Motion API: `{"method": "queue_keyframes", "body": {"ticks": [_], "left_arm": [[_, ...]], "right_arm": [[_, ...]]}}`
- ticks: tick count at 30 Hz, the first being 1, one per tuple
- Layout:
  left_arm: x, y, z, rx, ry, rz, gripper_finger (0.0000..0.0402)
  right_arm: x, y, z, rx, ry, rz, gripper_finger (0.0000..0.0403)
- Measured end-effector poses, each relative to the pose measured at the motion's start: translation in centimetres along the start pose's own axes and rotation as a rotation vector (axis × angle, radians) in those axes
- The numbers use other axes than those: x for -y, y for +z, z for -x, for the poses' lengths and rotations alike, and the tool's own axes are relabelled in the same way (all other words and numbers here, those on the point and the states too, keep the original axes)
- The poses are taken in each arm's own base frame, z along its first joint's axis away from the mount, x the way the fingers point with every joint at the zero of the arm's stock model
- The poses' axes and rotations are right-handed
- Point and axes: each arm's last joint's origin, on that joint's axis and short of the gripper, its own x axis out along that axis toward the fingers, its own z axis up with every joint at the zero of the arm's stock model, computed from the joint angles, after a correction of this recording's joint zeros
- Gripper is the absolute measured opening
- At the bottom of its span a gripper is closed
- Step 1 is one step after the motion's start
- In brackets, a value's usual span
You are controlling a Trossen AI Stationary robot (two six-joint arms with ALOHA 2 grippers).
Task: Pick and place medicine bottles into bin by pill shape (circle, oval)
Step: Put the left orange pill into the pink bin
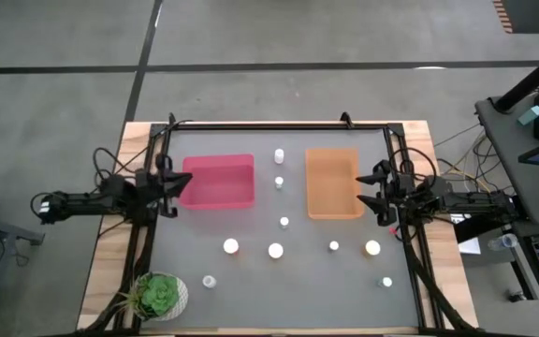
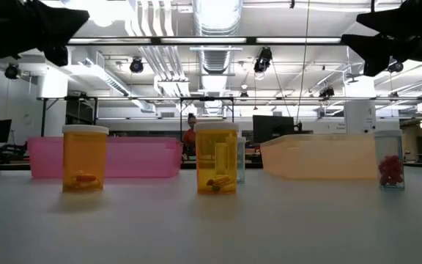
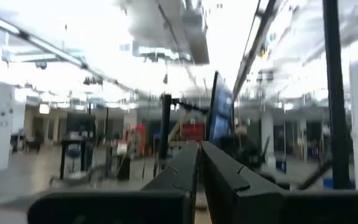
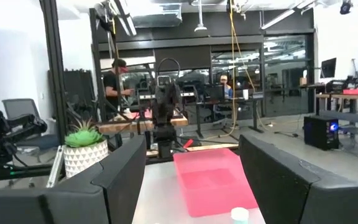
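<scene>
High view, straight down on a matte grey table [image 1: 251, 290] framed in pale wood: the left gripper [image 1: 178, 183] hangs at the outer edge of the pink-magenta bin [image 1: 219, 181], its fingers pressed together on nothing. The right gripper [image 1: 378, 192] hangs at the outer edge of the orange bin [image 1: 332, 183], jaws spread wide and empty. Both bins are shallow, smooth-walled plastic rectangles. Nine medicine bottles [image 1: 276, 250], seen as round white caps, stand scattered between and nearer the front than the two grippers; two sit in the gap between the bins, none inside either bin. A round white pot with a green plant [image 1: 160, 295] stands at the front corner on the left arm's side.

Low view, level with the tabletop: two wide translucent orange bottles [image 2: 85, 158] with white caps hold small orange pills, a narrow clear one [image 2: 390, 160] holds reddish pills. Both grippers hang dark above, clear of the bottles. No label text can be read.

Left wrist view: the two dark, angular fingers [image 3: 180, 175] meet edge to edge, with only the blurred room beyond.

Right wrist view: the blocky black fingers [image 4: 278, 168] stand far apart, the pink-magenta bin visible between them across the table, one white cap [image 4: 240, 215] nearer, the ribbed pot off to one side. People stand in the room behind.
</scene>
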Motion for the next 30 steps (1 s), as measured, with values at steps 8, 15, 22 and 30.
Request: {"method": "queue_keyframes", "body": {"ticks": [8, 15, 22, 30], "left_arm": [[0.1, 0.9, 0.0, 0.093, -0.055, 0.14, 0.0006], [0.0, 1.8, 0.1, 0.188, -0.058, 0.158, 0.0006], [0.1, 2.2, -0.5, 0.197, -0.058, 0.164, 0.0006], [0.5, 3.5, -2.9, 0.129, -0.061, 0.202, 0.0006]], "right_arm": [[0.1, 1.3, 0.0, 0.089, -0.05, 0.12, 0.0249], [0.1, 1.3, 0.0, 0.089, -0.055, 0.142, 0.0249], [0.1, 1.4, 0.0, 0.089, -0.069, 0.132, 0.0249], [0.2, 2.4, 0.2, 0.194, -0.089, 0.18, 0.0249]]}}
